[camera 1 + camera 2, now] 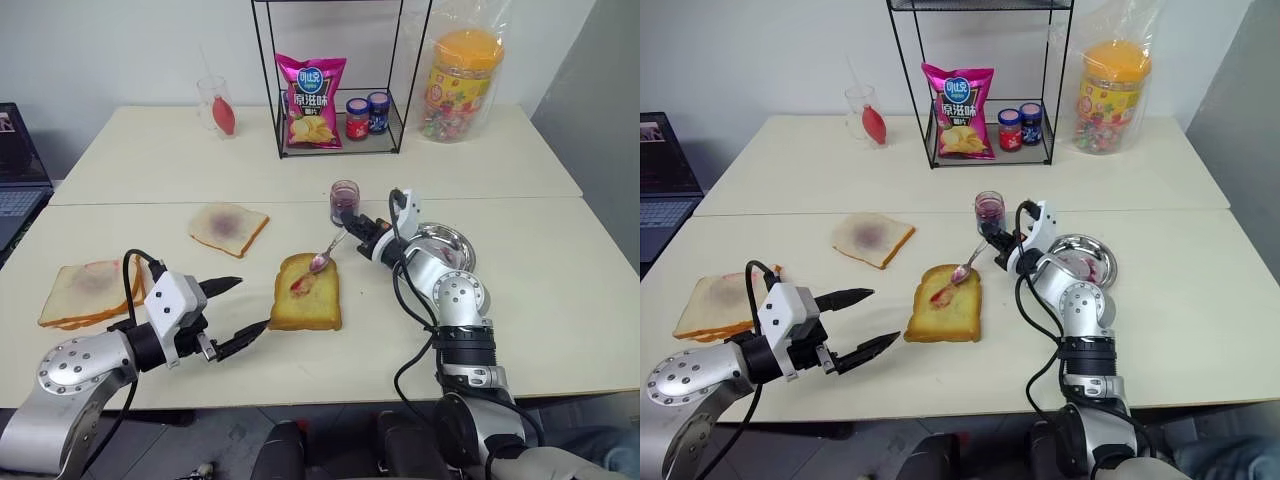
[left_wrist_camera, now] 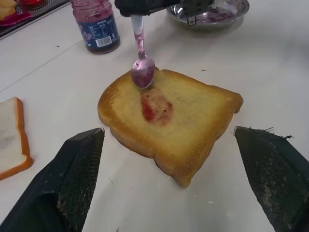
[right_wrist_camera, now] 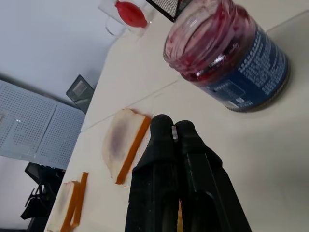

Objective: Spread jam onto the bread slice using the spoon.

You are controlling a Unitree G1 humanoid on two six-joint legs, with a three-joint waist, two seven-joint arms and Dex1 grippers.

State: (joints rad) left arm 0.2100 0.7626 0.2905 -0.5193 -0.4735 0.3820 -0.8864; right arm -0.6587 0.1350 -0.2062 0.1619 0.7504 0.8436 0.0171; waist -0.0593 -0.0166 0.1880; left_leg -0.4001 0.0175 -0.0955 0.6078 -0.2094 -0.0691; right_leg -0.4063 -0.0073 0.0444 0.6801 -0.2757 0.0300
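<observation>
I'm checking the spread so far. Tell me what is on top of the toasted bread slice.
A small red smear of jam sits near the bread slice's middle. The spoon's jam-coated bowl is at its far edge; what lies under the bowl is hidden.

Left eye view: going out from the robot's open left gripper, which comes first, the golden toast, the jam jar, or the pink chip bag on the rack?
From the left gripper, nearest first:
1. The bread slice, just beside the fingertips, toward the table's middle.
2. The jam jar, beyond the toast, further back.
3. The chip bag, at the table's far side, inside the wire rack.
</observation>
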